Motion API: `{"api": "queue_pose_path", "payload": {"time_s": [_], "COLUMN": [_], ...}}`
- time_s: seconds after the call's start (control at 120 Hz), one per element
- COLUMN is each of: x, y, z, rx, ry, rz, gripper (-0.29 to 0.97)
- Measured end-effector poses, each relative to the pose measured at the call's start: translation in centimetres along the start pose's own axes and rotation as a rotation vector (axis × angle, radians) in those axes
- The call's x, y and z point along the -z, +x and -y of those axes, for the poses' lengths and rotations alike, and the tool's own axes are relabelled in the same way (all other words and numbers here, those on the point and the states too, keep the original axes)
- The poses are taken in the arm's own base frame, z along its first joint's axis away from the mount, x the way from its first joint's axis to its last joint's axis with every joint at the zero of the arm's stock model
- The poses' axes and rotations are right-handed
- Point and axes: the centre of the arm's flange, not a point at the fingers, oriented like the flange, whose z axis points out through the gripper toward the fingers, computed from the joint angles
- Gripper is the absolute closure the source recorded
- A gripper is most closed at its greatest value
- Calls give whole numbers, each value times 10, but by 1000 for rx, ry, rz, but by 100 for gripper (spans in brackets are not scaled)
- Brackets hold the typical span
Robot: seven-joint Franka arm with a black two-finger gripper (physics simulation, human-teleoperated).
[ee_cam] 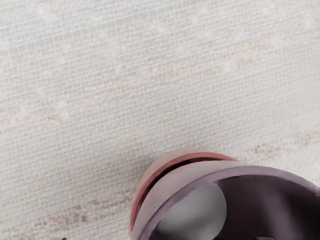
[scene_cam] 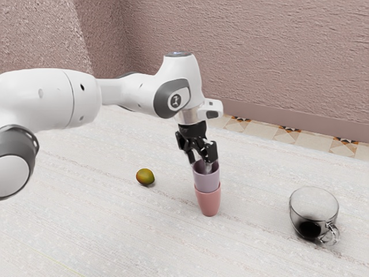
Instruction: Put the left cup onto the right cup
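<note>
Exterior view: the black gripper [scene_cam: 202,160] hangs from the white arm at centre frame, its tips down at the rim of the mauve cup [scene_cam: 206,176]. Whether the jaws clamp that rim or merely stand beside it cannot be told from this angle.

The mauve cup sits nested upright inside the pink cup [scene_cam: 208,202], which stands on the table [scene_cam: 86,231] just below centre. Both are smooth, matte, tapered tumblers without handles, and the mauve one's upper half stands out above the pink rim.

In the wrist view the mauve cup [ee_cam: 240,190] appears directly under the hand as a thin-walled round mouth with a dark interior. The pink cup's [ee_cam: 150,185] rim shows as a crescent just outside it. Beyond them lies the table's [ee_cam: 125,75] pale, finely woven cloth texture.

A small, rounded yellow-green fruit [scene_cam: 145,176] lies left of the stack, well apart from it. At lower right a clear glass mug [scene_cam: 314,214] with a handle rests tilted, dark at its base, also well apart. Open tabletop surrounds the stack. The table's far edge runs along a strip of patterned floor tiles [scene_cam: 300,135] at upper right, below a rough pinkish wall [scene_cam: 277,52].
</note>
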Motion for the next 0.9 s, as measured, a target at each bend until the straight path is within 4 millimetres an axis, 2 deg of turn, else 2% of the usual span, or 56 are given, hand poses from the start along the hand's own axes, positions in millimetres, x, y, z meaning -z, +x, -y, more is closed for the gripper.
{"api": "queue_pose_path", "payload": {"time_s": [0.167,0.258,0.325,0.55,0.6,0.658,0.758,0.9], "x": [51,76,99,162,178,197,209,209], "y": [-26,-40,-50,-75,-83,-94,-105,-109], "z": [-3,5,22,108,119,123,120,116], "rx": [-6,1,20,125,143,149,146,136], "ry": [-3,1,17,103,114,121,120,117], "rz": [-49,-72,-88,-113,-120,-129,-112,-83], "gripper": [8,5,4,1,1,1,0,0]}}
